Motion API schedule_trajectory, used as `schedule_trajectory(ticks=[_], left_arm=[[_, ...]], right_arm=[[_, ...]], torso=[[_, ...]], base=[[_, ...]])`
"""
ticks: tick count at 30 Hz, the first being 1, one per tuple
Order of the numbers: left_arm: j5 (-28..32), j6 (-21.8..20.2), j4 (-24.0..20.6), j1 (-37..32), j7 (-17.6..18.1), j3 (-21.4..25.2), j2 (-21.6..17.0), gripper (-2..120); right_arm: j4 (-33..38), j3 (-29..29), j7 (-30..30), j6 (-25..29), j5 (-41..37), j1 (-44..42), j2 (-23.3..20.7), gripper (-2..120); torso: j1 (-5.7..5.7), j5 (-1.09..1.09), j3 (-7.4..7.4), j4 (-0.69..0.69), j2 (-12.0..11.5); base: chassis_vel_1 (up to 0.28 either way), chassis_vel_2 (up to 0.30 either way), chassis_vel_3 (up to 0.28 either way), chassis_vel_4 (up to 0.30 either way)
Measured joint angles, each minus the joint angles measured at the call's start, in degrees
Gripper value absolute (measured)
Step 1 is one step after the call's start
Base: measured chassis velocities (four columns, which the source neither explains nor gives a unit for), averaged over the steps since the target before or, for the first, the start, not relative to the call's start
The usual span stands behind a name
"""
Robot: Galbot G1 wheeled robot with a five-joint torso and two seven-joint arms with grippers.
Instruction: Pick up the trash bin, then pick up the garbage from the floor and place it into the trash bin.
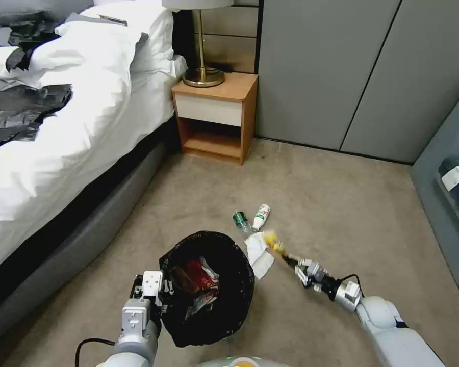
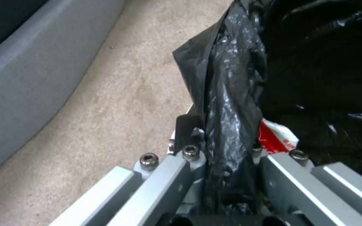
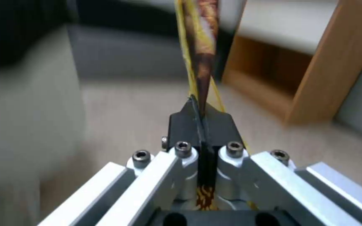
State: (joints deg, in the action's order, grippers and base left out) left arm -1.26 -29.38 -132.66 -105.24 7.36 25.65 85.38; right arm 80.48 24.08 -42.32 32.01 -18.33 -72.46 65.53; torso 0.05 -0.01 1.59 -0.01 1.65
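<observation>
The trash bin [image 1: 209, 288] sits low in front of the robot, its black bag [image 2: 231, 94] folded over the rim and a red packet [image 1: 201, 275] with other litter already inside. The left hand [image 1: 155, 290] is clamped shut on the bag at the near-left rim — the left wrist view shows a fold of the bag pinched between its fingers — which likely keeps the mouth up and open toward the other arm.

Just past the bin's right rim, the right hand [image 1: 293, 265] is closed tight on a yellow snack wrapper [image 1: 273, 242], gripped by one end so the rest sticks out beyond the fingertips; the right wrist view shows the wrapper [image 3: 200, 47] squeezed flat between the black pads [image 3: 185, 125]. A white tissue [image 1: 259, 255] lies on the carpet [image 1: 341, 214] under the wrapper, touching the bin's side, and two small bottles [image 1: 252, 218] lie just beyond it, not yet collected.

The way from wrapper to bin mouth looks short and unobstructed. The bed [image 1: 61, 153] runs close along the left, leaving little room there, while the nightstand [image 1: 217, 114] and wall panels stand well apart, with open carpet on the right.
</observation>
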Motion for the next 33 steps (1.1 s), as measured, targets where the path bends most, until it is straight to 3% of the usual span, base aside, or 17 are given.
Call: schedule_trajectory(ticks=[9,14,15,23,33], left_arm=[[0.20,-0.05,0.38,0.50,0.01,-0.27,-0.28,1],[0.28,-0.05,0.55,0.80,0.01,-0.42,-0.39,1],[0.31,-0.05,0.63,0.88,0.01,-0.45,-0.41,1],[0.49,-0.05,0.68,1.02,0.01,-0.77,-0.43,1],[0.26,0.00,0.63,1.18,0.07,-1.36,0.08,1]], right_arm=[[24.85,1.14,2.43,-5.02,-8.45,-6.35,-0.83,0],[30.30,-1.95,3.82,-6.63,-8.24,-7.67,-1.95,0],[32.15,-4.68,5.21,-7.84,-8.11,-8.23,-3.26,0],[31.99,-18.05,10.92,-11.02,-4.41,-7.35,-8.15,0],[25.92,-23.92,11.55,-11.34,1.96,-5.39,-8.46,0]], torso=[[0.00,0.00,0.00,0.02,0.00],[0.00,0.00,0.00,0.02,0.00],[0.00,0.01,0.00,0.01,0.00],[0.00,0.01,0.00,0.02,0.00],[0.00,0.01,0.00,0.02,0.00]], base=[[0.000,0.000,0.000,0.000],[0.000,0.000,0.000,0.000],[0.000,0.000,0.000,0.000],[0.000,0.000,0.000,0.000],[0.000,0.000,0.000,0.000]])
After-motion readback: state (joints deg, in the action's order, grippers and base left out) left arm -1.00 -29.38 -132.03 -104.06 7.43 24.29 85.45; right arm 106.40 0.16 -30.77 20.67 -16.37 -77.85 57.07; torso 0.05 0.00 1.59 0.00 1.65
